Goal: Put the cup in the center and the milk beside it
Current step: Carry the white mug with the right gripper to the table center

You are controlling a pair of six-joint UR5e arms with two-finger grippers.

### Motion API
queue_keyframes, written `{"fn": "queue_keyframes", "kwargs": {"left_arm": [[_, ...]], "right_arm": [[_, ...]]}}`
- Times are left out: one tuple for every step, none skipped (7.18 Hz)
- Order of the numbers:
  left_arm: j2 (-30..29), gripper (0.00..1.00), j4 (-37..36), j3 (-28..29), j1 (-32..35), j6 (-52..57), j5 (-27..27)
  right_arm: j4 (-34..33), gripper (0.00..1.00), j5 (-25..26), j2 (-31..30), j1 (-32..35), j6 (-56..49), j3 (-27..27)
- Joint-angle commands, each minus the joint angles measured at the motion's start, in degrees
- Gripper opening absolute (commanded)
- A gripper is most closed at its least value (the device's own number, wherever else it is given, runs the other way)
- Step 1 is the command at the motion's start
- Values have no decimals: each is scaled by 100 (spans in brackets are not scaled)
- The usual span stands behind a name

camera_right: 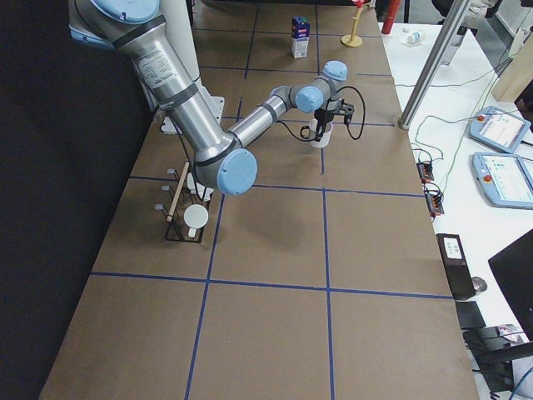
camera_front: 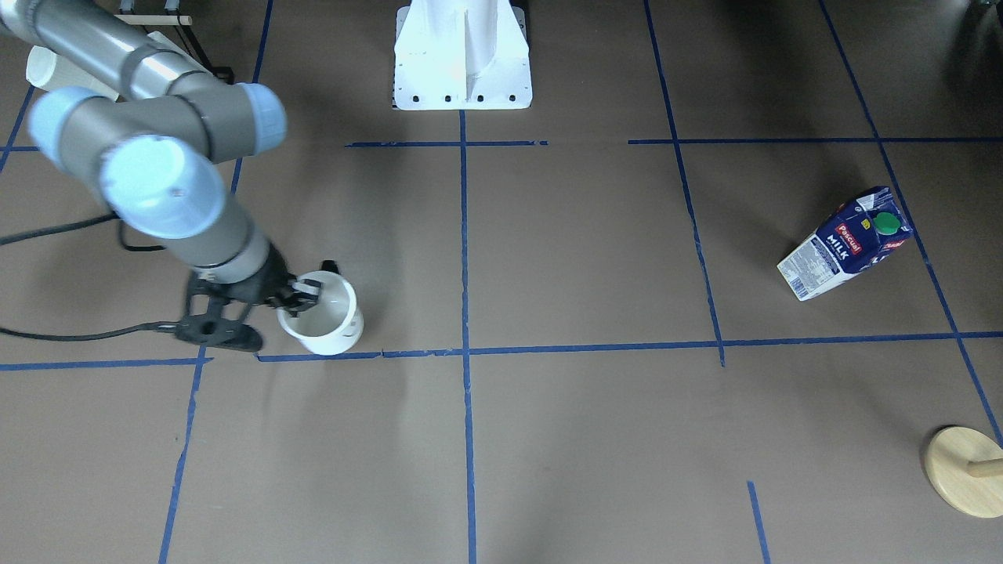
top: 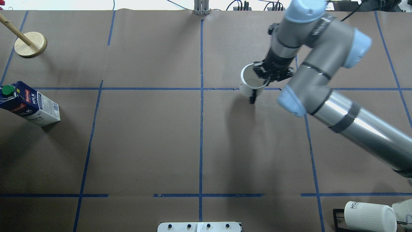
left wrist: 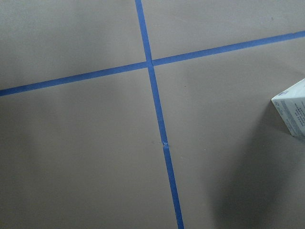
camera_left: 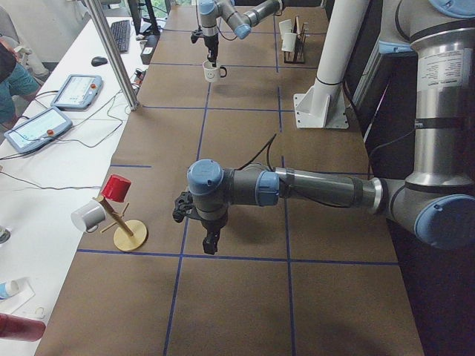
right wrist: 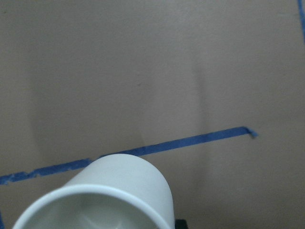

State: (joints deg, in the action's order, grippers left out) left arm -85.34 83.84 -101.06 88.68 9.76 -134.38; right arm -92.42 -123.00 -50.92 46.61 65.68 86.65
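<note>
The cup (camera_front: 325,317) is white with a black handle and stands upright near a blue tape line. It also shows in the overhead view (top: 251,80) and in the right wrist view (right wrist: 105,191). My right gripper (camera_front: 305,291) is shut on its rim from above. I cannot tell whether the cup touches the surface. The center (top: 201,88) is a tape crossing left of the cup in the overhead view. The milk (top: 29,104) stands at the far left edge, well away. My left gripper (camera_left: 211,241) shows only in the exterior left view, so I cannot tell its state.
A wooden mug stand (top: 30,45) is beyond the milk at the corner. A black rack with ribbed white mugs (top: 367,216) sits at the near right. The white robot base (camera_front: 462,55) is at mid table edge. The milk's corner (left wrist: 293,112) shows in the left wrist view.
</note>
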Motion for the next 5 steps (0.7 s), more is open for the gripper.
{"fn": "queue_keyframes", "kwargs": {"left_arm": [[0, 100, 0, 7, 0, 0, 9], [0, 100, 0, 7, 0, 0, 9], [0, 100, 0, 7, 0, 0, 0], [0, 100, -8, 7, 0, 0, 0], [0, 100, -8, 16, 0, 0, 9]], "right_arm": [[5, 0, 302, 712, -485, 962, -585], [14, 0, 442, 906, -591, 1034, -805], [170, 0, 513, 917, -644, 1043, -868], [477, 0, 549, 926, -697, 1287, -1052], [654, 0, 627, 969, -749, 1394, -1141]]}}
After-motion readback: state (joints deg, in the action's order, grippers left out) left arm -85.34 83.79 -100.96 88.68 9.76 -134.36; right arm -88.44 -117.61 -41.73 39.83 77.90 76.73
